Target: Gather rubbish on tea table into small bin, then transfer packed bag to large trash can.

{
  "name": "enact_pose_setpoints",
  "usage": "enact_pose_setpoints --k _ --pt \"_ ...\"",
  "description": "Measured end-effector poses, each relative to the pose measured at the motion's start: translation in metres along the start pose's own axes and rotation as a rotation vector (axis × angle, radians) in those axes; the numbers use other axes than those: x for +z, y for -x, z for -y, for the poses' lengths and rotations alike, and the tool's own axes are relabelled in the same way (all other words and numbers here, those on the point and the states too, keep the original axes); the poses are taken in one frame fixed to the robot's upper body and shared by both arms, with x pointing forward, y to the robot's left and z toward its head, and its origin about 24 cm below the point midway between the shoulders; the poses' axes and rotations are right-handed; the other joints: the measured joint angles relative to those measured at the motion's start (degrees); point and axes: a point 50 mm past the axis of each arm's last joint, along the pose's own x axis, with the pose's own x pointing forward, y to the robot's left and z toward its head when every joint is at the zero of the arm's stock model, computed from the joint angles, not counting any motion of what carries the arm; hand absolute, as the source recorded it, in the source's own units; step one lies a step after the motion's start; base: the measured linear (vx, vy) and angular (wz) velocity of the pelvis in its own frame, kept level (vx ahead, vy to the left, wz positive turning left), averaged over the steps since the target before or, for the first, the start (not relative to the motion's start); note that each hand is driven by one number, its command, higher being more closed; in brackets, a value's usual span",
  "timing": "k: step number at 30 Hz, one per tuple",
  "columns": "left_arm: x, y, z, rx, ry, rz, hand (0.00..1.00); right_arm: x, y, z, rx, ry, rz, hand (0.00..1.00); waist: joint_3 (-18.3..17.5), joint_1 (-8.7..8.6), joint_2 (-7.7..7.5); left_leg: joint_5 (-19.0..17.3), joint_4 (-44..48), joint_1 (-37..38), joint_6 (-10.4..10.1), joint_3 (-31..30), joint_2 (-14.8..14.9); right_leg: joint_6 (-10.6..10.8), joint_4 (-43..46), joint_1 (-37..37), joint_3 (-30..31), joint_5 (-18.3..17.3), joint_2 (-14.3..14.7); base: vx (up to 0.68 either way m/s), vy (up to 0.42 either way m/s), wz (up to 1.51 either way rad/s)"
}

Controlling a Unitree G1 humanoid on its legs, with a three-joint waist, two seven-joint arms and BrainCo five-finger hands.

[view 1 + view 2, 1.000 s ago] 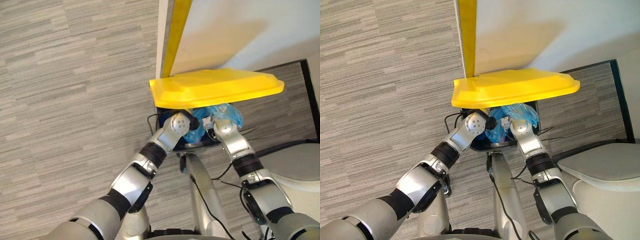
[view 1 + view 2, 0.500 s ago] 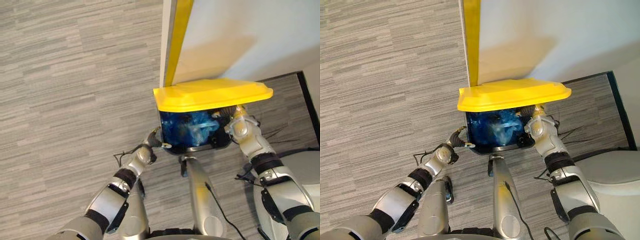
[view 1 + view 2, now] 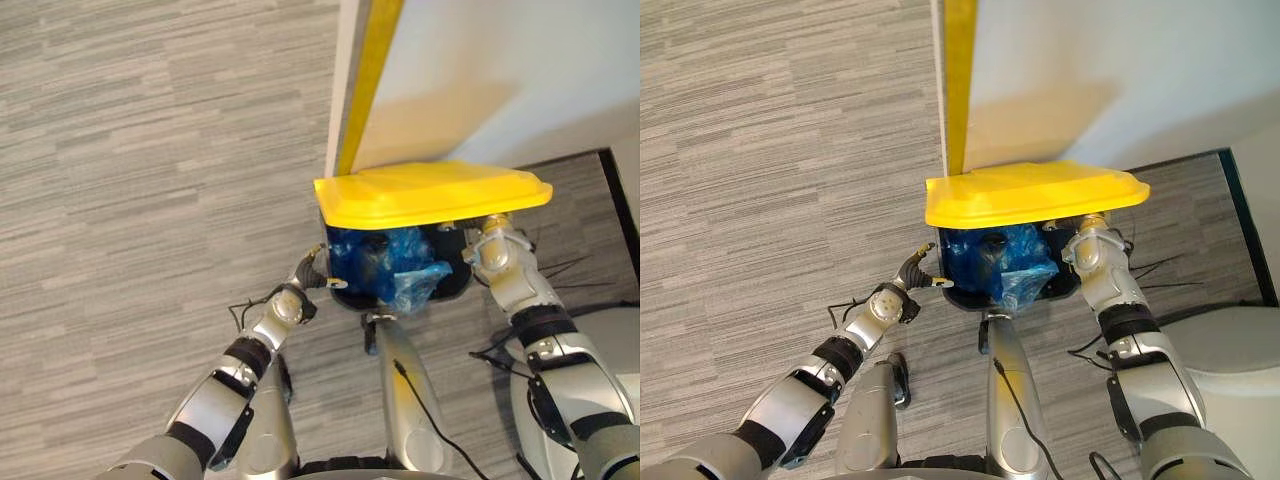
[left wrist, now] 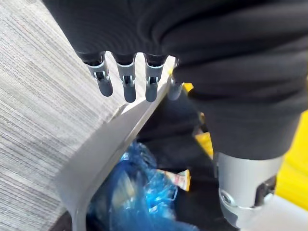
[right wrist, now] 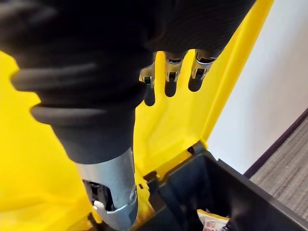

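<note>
The large trash can (image 3: 345, 297) stands against the wall with its yellow lid (image 3: 430, 193) raised. A blue packed bag (image 3: 385, 265) lies inside, one corner hanging over the front rim. My left hand (image 3: 310, 270) is outside the can's left front corner; its fingers (image 4: 126, 82) are straight above the grey rim (image 4: 106, 144), holding nothing. The blue bag (image 4: 130, 192) and a snack wrapper (image 4: 175, 179) show below them. My right hand (image 3: 497, 243) is at the can's right side under the lid, fingers (image 5: 168, 77) straight against the lid's yellow underside (image 5: 183, 125).
A white wall panel with a yellow strip (image 3: 370, 70) rises right behind the can. A dark mat edge (image 3: 610, 170) runs at the right, with a pale rounded piece of furniture (image 3: 1240, 340) at the lower right. Grey striped carpet (image 3: 150, 200) spreads to the left.
Both hands have come out of the can and let go of the blue bag, which now lies inside. The left hand drew back to the left corner, the right moved under the lid.
</note>
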Motion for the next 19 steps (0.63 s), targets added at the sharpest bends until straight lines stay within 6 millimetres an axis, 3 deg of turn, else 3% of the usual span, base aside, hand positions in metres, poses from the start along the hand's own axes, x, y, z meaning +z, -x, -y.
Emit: enact_pose_setpoints --k 2,4,5,7,8,9,11,13,14,15,16,17,18,19 --pt "-0.034 0.018 -0.015 0.059 0.058 -0.09 0.0 -0.01 0.014 -0.013 0.027 -0.044 -0.03 0.0 0.21 0.35 -0.32 -0.05 0.02 2.3 0.14 0.03 -0.69 0.05 -0.28 3.07 -0.05 0.03 -0.65 -0.1 0.053 0.12" --pt "-0.079 0.048 -0.034 0.147 0.113 -0.228 0.0 -0.02 0.033 -0.03 0.072 -0.091 -0.055 0.0 0.3 1.14 -1.1 -0.61 -0.37 4.93 1.26 1.15 -2.52 2.01 -1.19 4.93 1.15 1.25 -1.53 -0.2 0.103 -0.09" --pt "-0.089 0.055 -0.038 0.168 0.126 -0.258 0.0 -0.024 0.04 -0.036 0.09 -0.096 -0.066 0.0 0.26 1.69 -1.34 -0.54 -0.34 5.62 1.52 2.04 -3.11 2.42 -1.68 4.93 1.95 1.98 -1.83 -0.21 0.132 -0.45" --pt "-0.127 0.091 -0.046 0.244 0.207 -0.387 0.0 -0.043 0.066 -0.053 0.174 -0.112 -0.125 0.0 0.16 3.36 -1.47 1.1 -1.06 5.88 4.35 5.9 -3.71 3.92 -8.28 6.31 4.39 6.76 -2.1 -0.21 0.132 -0.53" --pt "-0.135 0.101 -0.048 0.264 0.22 -0.419 0.0 -0.046 0.072 -0.058 0.2 -0.124 -0.142 0.0 -0.05 3.51 -1.77 1.81 -1.95 5.99 5.14 6.53 -3.78 3.62 -9.59 6.55 4.11 7.4 -2.69 -0.26 0.094 -0.54" --pt "-0.152 0.121 -0.047 0.296 0.247 -0.489 0.0 -0.053 0.087 -0.071 0.26 -0.158 -0.181 0.0 -0.32 3.66 -2.17 2.78 -3.5 6.28 5.82 8.34 -3.68 1.3 -4.88 4.77 3.28 6.46 -3.71 -0.23 0.043 -0.44" --pt "-0.169 0.144 -0.049 0.336 0.273 -0.571 0.0 -0.066 0.113 -0.092 0.347 -0.204 -0.252 0.0 -1.29 2.89 -2.08 4.94 -6.82 6.96 5.99 9.34 -2.87 -2.19 8.02 3.79 2.25 3.55 -3.68 -0.23 -0.006 -0.29" --pt "-0.176 0.155 -0.046 0.343 0.3 -0.602 0.0 -0.083 0.142 -0.11 0.417 -0.264 -0.368 0.0 -3.47 2.97 -2.67 8.03 -10.93 6.87 5.25 9.2 -2.8 -3.16 18.35 5.43 2.56 0.27 -3.94 -0.06 -0.104 0.0" --pt "-0.177 0.158 -0.044 0.344 0.315 -0.609 0.0 -0.092 0.16 -0.118 0.439 -0.304 -0.438 0.0 -5.15 3.14 -3.03 8.59 -11.33 5.59 4.68 8.81 -2.4 -2.39 21.47 7.93 4.21 -2.48 -3.92 -0.04 -0.2 0.02" --pt "-0.176 0.158 -0.044 0.357 0.328 -0.599 0.0 -0.097 0.173 -0.121 0.436 -0.35 -0.488 0.0 -5.65 3.17 -3.41 8.73 -11.04 4.21 3.63 8.32 -2.0 0.09 20.26 8.38 4.8 -4.27 -3.12 -0.09 -0.288 0.06" --pt "-0.175 0.157 -0.039 0.358 0.349 -0.596 0.0 -0.099 0.177 -0.122 0.434 -0.364 -0.506 0.0 -5.8 2.92 -3.07 9.06 -11.24 3.97 3.01 7.56 -1.63 1.18 18.9 9.12 4.95 -4.87 -2.24 -0.08 -0.261 0.05" --pt "-0.172 0.154 -0.026 0.345 0.388 -0.589 0.0 -0.103 0.186 -0.123 0.421 -0.412 -0.552 0.0 -7.48 3.09 -2.18 9.97 -12.93 4.1 1.41 6.88 -0.12 3.34 11.95 12.19 5.24 -7.3 0.33 -0.01 -0.245 -0.17" --pt "-0.171 0.158 -0.017 0.341 0.415 -0.585 0.0 -0.106 0.199 -0.127 0.419 -0.453 -0.593 0.0 -10.01 3.58 -2.97 10.59 -14.41 3.84 0.73 7.11 0.3 0.04 4.91 14.41 4.14 -10.41 1.44 0.07 -0.199 -0.39" --pt "-0.17 0.158 -0.013 0.339 0.429 -0.586 0.0 -0.106 0.199 -0.127 0.409 -0.473 -0.6 0.0 -10.4 3.91 -3.09 10.68 -14.53 3.83 0.66 7.23 0.62 -1.27 3.77 14.48 3.89 -10.86 1.94 0.07 -0.148 -0.4"
